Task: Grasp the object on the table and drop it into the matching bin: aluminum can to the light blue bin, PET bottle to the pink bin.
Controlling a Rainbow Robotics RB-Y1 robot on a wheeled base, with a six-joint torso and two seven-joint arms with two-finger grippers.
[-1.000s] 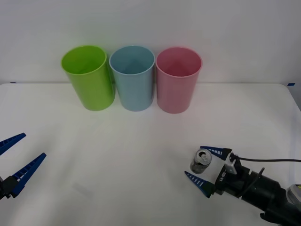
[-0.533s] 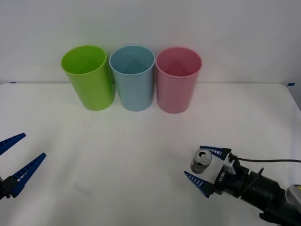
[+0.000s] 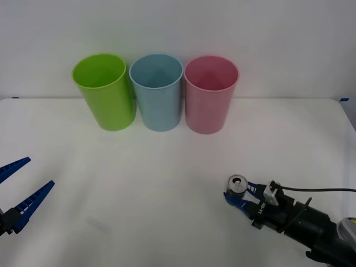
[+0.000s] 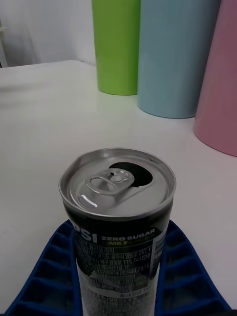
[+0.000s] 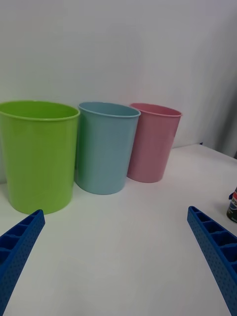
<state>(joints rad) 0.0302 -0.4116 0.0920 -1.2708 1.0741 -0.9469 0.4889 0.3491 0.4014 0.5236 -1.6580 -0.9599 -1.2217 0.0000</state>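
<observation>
The can [image 3: 238, 186] stands upright on the table [image 3: 167, 183], well in front of the pink bin [image 3: 211, 93]. The right gripper [image 3: 240, 194] pinches the can's sides. The left gripper [image 3: 16, 191], spread wide, hangs far to the can's left.

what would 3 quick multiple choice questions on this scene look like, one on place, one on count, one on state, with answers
1. Where does the aluminum can stand?
A. in front of the lime green bin
B. near the table's front right
C. inside the pink bin

2. How many bins stand in the row at the back?
A. two
B. three
C. four

3. What is the right end effector doing?
A. closed on the can
B. open above the bins
C. resting flat, away from the can

Answers: 1 B, the can stands right of the pink bin, towards the robot. 2 B, lime green, light blue and pink. 3 A, its blue fingers press both sides of the can.
</observation>
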